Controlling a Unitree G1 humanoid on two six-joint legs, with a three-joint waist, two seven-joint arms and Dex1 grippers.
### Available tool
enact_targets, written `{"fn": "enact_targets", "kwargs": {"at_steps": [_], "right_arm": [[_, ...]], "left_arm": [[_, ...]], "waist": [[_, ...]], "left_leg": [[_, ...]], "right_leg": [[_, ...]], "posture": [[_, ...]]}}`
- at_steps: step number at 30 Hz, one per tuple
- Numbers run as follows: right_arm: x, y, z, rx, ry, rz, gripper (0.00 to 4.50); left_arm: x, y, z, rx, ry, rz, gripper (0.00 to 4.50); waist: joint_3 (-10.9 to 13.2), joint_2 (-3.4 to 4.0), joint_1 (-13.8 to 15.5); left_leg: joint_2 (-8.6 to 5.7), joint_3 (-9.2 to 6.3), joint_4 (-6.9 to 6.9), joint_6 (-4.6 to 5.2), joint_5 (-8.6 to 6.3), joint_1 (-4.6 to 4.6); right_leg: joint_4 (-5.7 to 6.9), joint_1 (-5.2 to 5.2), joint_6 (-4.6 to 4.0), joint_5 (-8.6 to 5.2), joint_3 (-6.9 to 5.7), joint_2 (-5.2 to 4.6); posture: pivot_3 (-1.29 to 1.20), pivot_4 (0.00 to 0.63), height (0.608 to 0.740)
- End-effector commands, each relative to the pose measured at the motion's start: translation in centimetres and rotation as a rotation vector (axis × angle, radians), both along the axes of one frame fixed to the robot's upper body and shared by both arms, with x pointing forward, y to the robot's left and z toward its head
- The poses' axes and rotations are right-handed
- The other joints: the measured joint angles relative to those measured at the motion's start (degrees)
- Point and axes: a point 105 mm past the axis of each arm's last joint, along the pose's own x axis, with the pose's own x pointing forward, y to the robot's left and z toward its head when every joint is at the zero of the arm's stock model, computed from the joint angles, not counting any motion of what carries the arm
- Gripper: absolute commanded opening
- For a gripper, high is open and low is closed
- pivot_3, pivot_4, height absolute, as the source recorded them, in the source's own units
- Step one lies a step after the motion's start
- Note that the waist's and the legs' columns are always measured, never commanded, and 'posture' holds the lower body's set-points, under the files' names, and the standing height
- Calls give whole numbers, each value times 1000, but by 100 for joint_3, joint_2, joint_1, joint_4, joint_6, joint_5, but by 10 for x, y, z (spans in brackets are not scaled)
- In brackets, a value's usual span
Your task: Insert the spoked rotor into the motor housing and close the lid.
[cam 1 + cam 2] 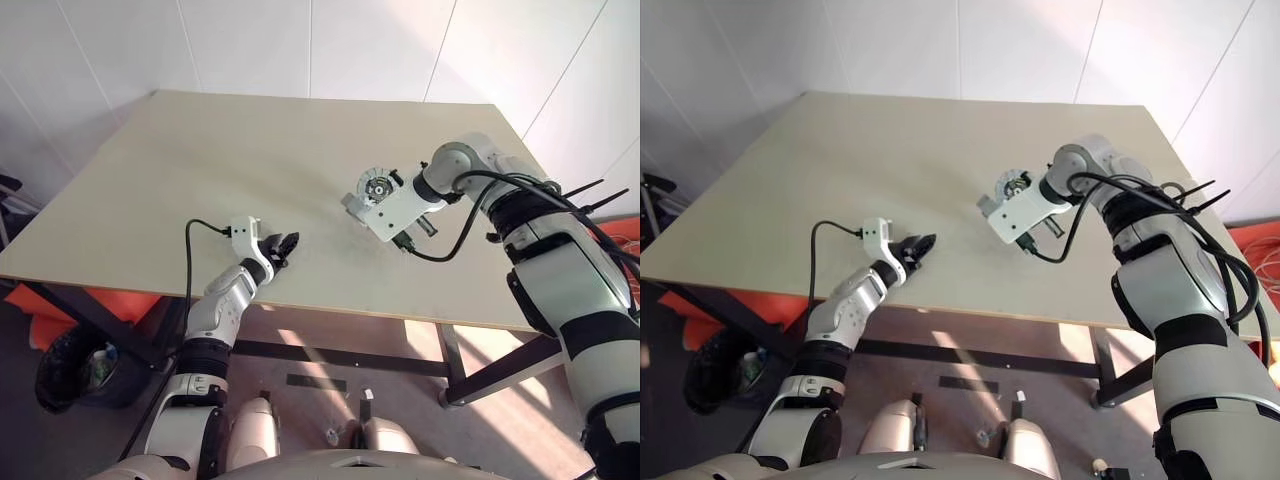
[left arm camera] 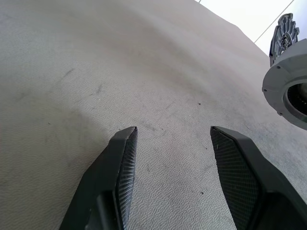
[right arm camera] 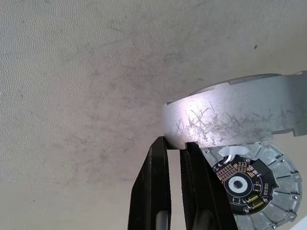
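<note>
My right gripper [image 3: 175, 143] is shut on the curved metal wall of the motor housing, beside the open lid [image 3: 249, 184], a grey round disc with radial fins and a dark centre hub. In the head views the lid [image 1: 378, 186] hangs tilted on edge just above the right-middle of the table. It also shows beside the motor housing in the left wrist view [image 2: 285, 29]. My left gripper [image 1: 286, 246] hovers low over the table near its front edge. Its fingers [image 2: 125, 158] stand open with bare tabletop between them. The spoked rotor is out of view.
The beige table [image 1: 230, 150] stretches wide behind and between both arms. Its front edge [image 1: 330, 312] runs just under the left gripper. A black cable [image 1: 190, 260] loops off the left wrist. Orange objects [image 1: 110, 300] and a dark bin [image 1: 70, 370] sit below the table at the left.
</note>
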Motion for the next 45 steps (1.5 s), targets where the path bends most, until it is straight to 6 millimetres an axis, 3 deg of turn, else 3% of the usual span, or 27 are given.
{"fn": "enact_targets", "kwargs": {"at_steps": [1,9,21,34,41,45], "right_arm": [[5,18,12,37,-105,71,0],[-1,41,-8,77,-92,116,0],[-14,48,-17,60,-67,169,0],[-12,51,-13,84,-84,170,4446],[-37,39,-17,13,57,244,4480],[-40,42,-18,14,75,263,4480]], "left_arm": [[-1,-2,-3,5,17,-6,2574],[0,3,-2,14,14,0,2574],[0,4,-2,17,14,5,2574],[2,6,-1,20,12,12,2574],[1,7,-2,21,12,12,2574],[1,8,-2,23,14,11,2574]], "waist": [[0,0,0],[0,0,2],[0,0,-6],[0,0,-10],[0,-2,1],[1,-3,-19]], "left_leg": [[0,0,0,0,0,0],[0,0,0,0,0,-1],[1,0,0,0,0,4],[1,0,0,-1,0,20],[1,-1,0,0,0,20],[1,0,2,1,0,22]], "right_leg": [[0,0,0,0,0,0],[-1,0,0,0,0,0],[0,5,0,0,1,1],[0,19,0,0,2,1],[-2,22,1,0,2,1],[1,21,1,0,2,1]], "posture": [[0,0,740],[0,0,740],[0,0,740],[0,0,740],[0,0,740],[0,0,740]]}}
